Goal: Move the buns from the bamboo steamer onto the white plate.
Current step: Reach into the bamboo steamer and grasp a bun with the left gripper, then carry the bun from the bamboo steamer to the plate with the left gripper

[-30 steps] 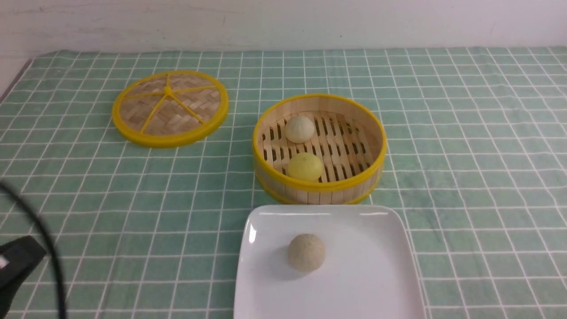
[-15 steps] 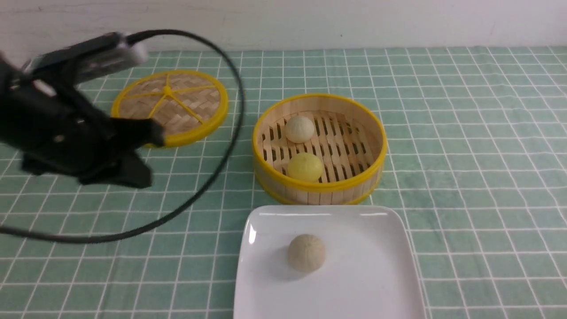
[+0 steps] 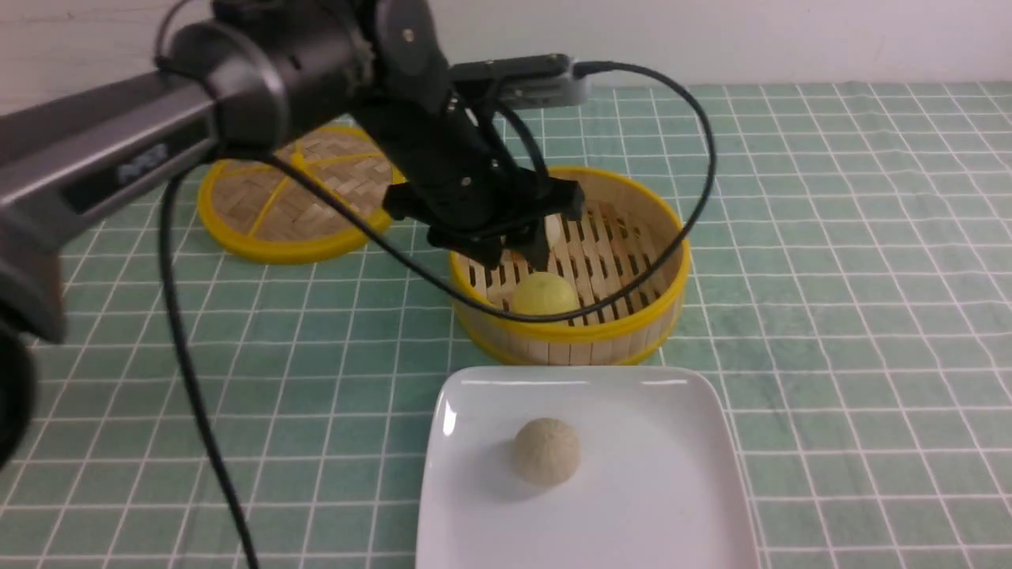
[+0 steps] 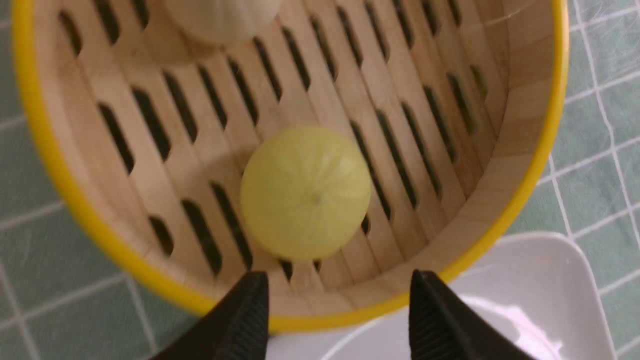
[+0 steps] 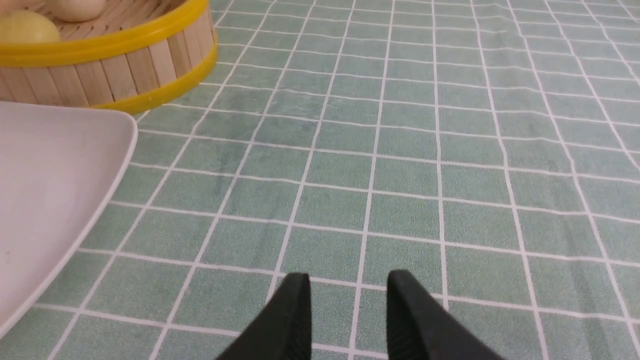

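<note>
Light is bright, even and diffuse throughout. The white plate (image 3: 664, 490) shows glare streaks along its 12 o'clock edge and a spot at 10 o'clock. The greyish bun (image 3: 546, 450) throws a soft shadow toward 8 o'clock. In the left wrist view, the tablecloth (image 4: 30, 250) at 8 o'clock smears with blur.

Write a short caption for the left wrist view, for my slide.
Open left gripper hovers over the pale yellow bun in the bamboo steamer, with the white plate beside it.

left arm (image 3: 118, 158): grey link, black joints, pale marking, perhaps lettering | cable (image 3: 710, 166): black | left gripper (image 4: 337, 273): black, ribbed
</note>
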Action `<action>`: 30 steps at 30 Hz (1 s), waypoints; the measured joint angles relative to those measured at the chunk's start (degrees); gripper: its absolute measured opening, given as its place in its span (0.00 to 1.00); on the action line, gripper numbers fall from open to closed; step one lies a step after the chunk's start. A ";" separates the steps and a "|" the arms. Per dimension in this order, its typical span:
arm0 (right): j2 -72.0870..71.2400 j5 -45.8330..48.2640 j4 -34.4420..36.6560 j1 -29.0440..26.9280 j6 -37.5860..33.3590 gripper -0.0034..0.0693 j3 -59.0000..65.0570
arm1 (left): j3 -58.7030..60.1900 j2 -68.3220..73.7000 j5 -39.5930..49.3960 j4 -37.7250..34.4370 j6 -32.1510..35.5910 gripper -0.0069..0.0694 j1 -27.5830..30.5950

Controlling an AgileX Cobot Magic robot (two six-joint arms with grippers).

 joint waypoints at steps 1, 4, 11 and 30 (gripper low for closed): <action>0.00 0.00 0.00 0.00 0.00 0.38 0.00 | -0.73 0.70 0.00 0.14 0.00 0.64 -0.23; 0.00 0.00 0.00 0.00 0.00 0.38 0.00 | -4.16 4.88 -0.34 1.97 0.00 0.67 -1.18; 0.00 0.00 0.00 0.00 0.00 0.38 0.00 | -5.46 10.10 -2.41 6.12 -3.02 0.45 -1.51; 0.00 0.00 0.00 0.00 0.00 0.38 0.00 | -2.95 -19.55 14.50 7.06 0.85 0.12 -1.51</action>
